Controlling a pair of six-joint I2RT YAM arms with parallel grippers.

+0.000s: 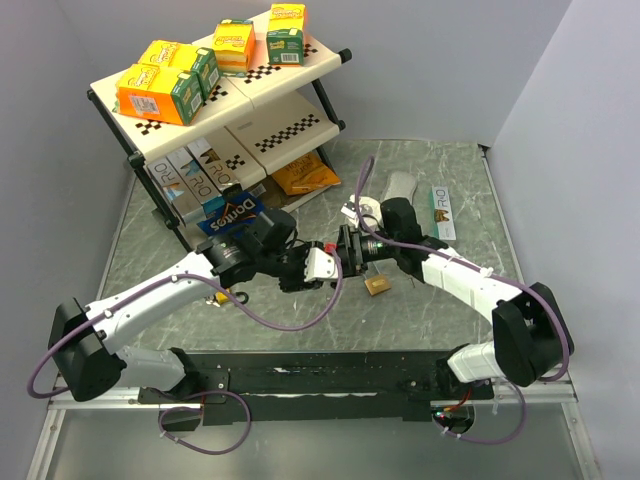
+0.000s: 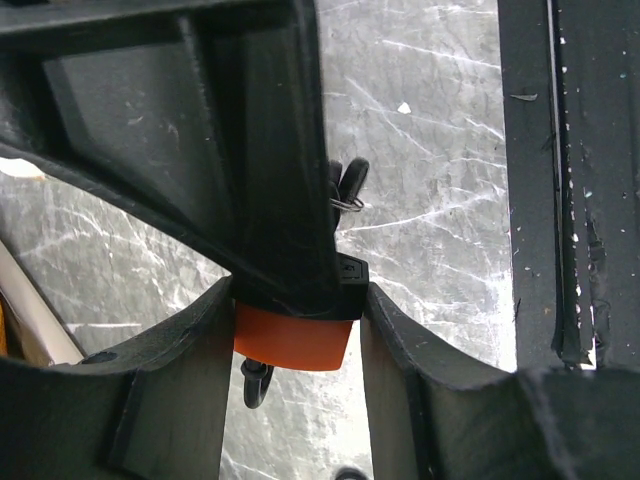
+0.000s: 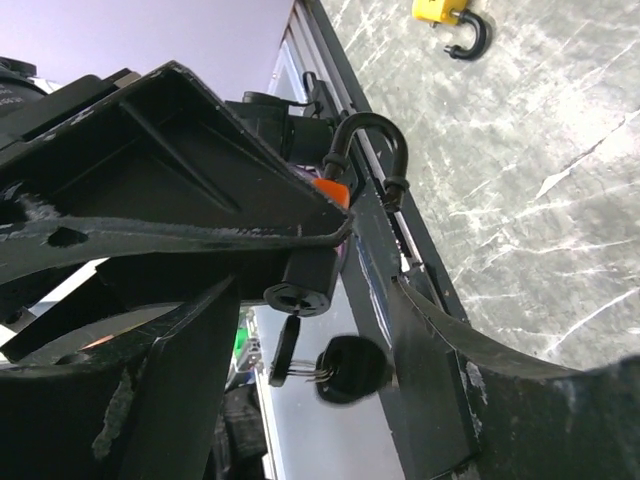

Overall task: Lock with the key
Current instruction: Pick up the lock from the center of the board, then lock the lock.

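- Where is the orange padlock (image 2: 290,342) right now?
- Off the grey marbled bench (image 3: 520,150), mid-bench between the two arms. The left jaws clamp its body.
- Which way does its long axis run?
- From the black shackle (image 3: 375,135) to the black keyway end (image 3: 300,293). That end pokes into the gap of the right jaws, which stand partly wide on either side and pinch nothing.
- And the key?
- The black-headed keys (image 3: 345,372) hang just under the keyway, inside that same gap. I cannot tell whether a blade sits in the slot. The right arm is the nearer one to grip and turn.
- Counts?
- Two keys on one ring, one orange padlock, and one yellow and one brass padlock (image 3: 432,9) lying on the bench.
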